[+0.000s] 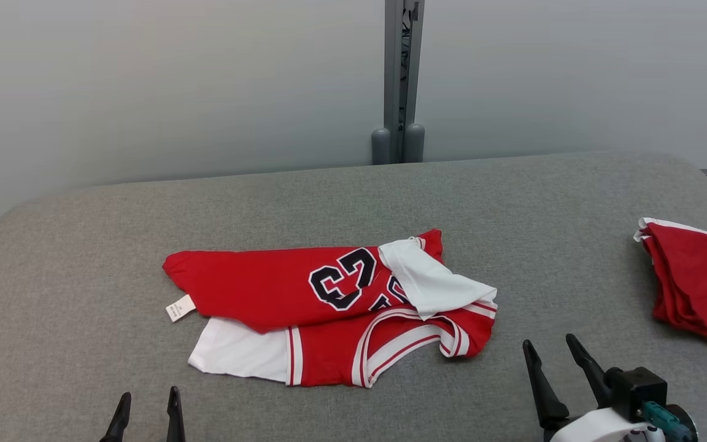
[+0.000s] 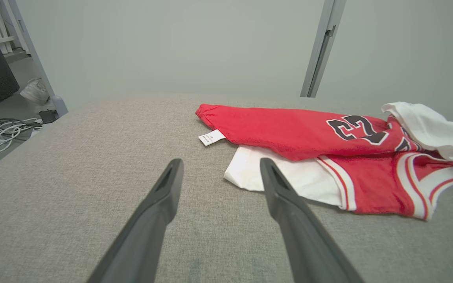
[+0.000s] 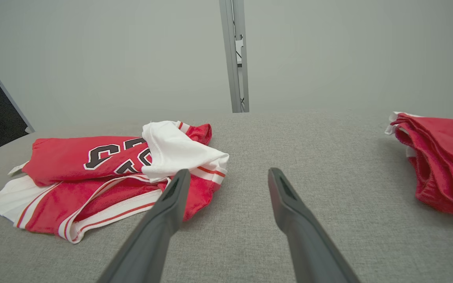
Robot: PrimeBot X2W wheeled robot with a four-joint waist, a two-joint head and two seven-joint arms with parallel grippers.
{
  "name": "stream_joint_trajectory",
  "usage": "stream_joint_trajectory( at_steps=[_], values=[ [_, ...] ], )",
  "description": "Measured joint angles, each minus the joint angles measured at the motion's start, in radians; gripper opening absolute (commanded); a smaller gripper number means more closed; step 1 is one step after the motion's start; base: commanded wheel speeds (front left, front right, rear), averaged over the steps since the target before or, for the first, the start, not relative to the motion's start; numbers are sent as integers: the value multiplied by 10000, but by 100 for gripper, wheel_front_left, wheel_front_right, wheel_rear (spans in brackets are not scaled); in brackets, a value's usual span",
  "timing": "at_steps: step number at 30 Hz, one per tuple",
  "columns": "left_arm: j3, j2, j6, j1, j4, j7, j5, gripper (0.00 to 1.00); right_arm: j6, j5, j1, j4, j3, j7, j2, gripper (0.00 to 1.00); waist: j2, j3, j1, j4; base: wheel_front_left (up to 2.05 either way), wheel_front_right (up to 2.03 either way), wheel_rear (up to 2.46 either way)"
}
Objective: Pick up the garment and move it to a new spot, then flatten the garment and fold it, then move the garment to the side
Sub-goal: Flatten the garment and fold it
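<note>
1. The garment (image 1: 255,288) is a red jersey with white short sleeves, white trim and black-and-white numbers. It lies crumpled and partly folded over itself near the middle of the grey padded table (image 1: 83,258).
2. Its white sleeves show in two places: a flap turned over at the garment's 2 o'clock corner and a flat patch at its 7 o'clock corner.
3. A small white label (image 1: 180,308) sticks out at the garment's 9 o'clock edge and lies on the table.
4. The left claw (image 1: 149,393) sits at 7 o'clock from the garment, at the bottom edge of the head view.
   - Its fingers are spread wide with nothing between them, tips pointing to 12 o'clock.
   - In the head view it is clear of the fabric.
   - In the left wrist view one fingertip overlaps the white corner, so contact cannot be told.
5. The right claw (image 1: 548,341) sits at 4 o'clock from the garment. Its fingers are wide apart and empty, leaning toward 11 o'clock, with bare table between them and the fabric.
6. A second pile of red cloth (image 1: 697,288) lies at 3 o'clock from the garment, at the table's right edge and well apart from it. A white edge shows along its top.
7. At 12 o'clock behind the table there are pale wall panels with a grey post (image 1: 399,80) between them.
8. In the left wrist view, cables (image 2: 2,131) lie on the floor at 9 o'clock, past the table edge.
</note>
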Motion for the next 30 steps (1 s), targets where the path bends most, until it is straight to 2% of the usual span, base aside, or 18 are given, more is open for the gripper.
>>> stream_joint_trajectory(
  at_steps=[7, 13, 23, 29, 30],
  values=[
    [-286, 2, 29, -130, -128, 0, -232, 100, 0, -150, -396, 278, 642, 0, -2, 100, 0, 274, 0, 309, 0, 0, 0],
    [-692, -2, -56, -340, -67, 0, -481, 100, 0, -163, -1221, 771, 1166, 0, 8, 100, 0, 661, 0, 867, 0, 0, 0],
    [-1011, 0, -105, -718, -19, 0, -698, 100, 0, -456, -2452, 1939, 857, 0, 10, 100, 0, 1663, 0, 1894, 0, 0, 0],
    [-1137, 0, -59, -941, -2, 0, -773, 100, 0, -663, -2685, 2378, 679, 0, 6, 100, 0, 2059, 1, 2116, 0, 0, 0],
    [-1168, -2, -58, -969, -6, -2, -813, 100, 0, -685, -2702, 2393, 673, 0, 8, 96, 0, 2084, 0, 2111, 0, 0, 0]
  ],
)
